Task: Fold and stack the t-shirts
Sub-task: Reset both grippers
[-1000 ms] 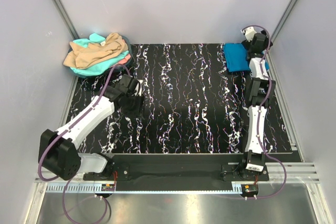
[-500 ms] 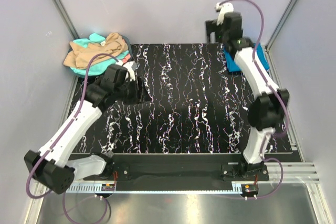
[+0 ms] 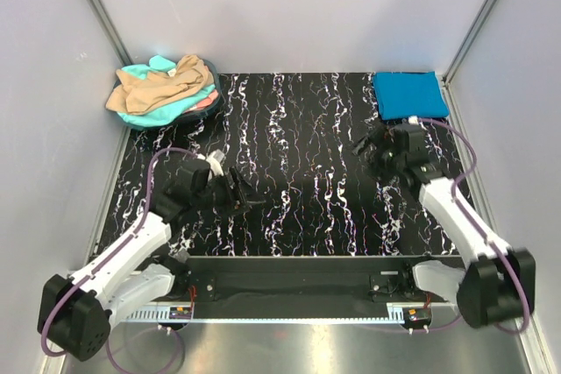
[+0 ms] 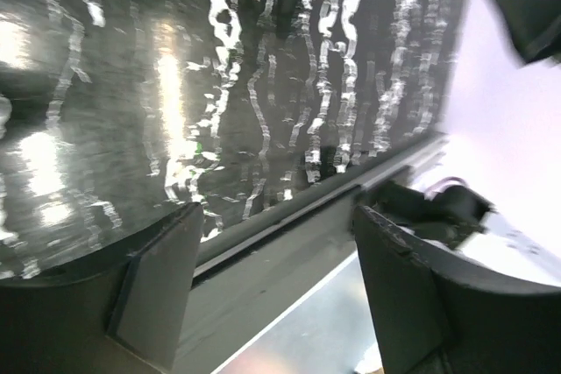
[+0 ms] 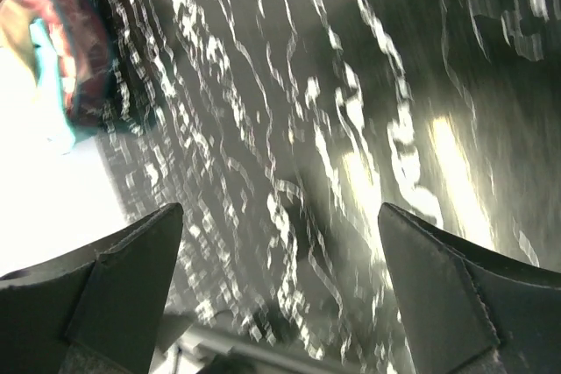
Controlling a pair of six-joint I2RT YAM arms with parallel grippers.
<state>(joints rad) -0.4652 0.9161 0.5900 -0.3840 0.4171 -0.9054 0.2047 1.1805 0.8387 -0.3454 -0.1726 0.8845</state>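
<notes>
Top external: pale walls [image 3: 289, 6] flank a black white-veined table [image 3: 307, 172] bearing t-shirts [image 3: 162, 92].

Four t-shirts: blue one [image 3: 410, 95], tan one [image 3: 162, 83], turquoise one [image 3: 140, 117], coral one [image 3: 204, 102]; two arms [image 3: 131, 247] [image 3: 456, 212]; one table [image 3: 307, 172].

Black table [image 3: 307, 129] (white-veined marbling)
</notes>
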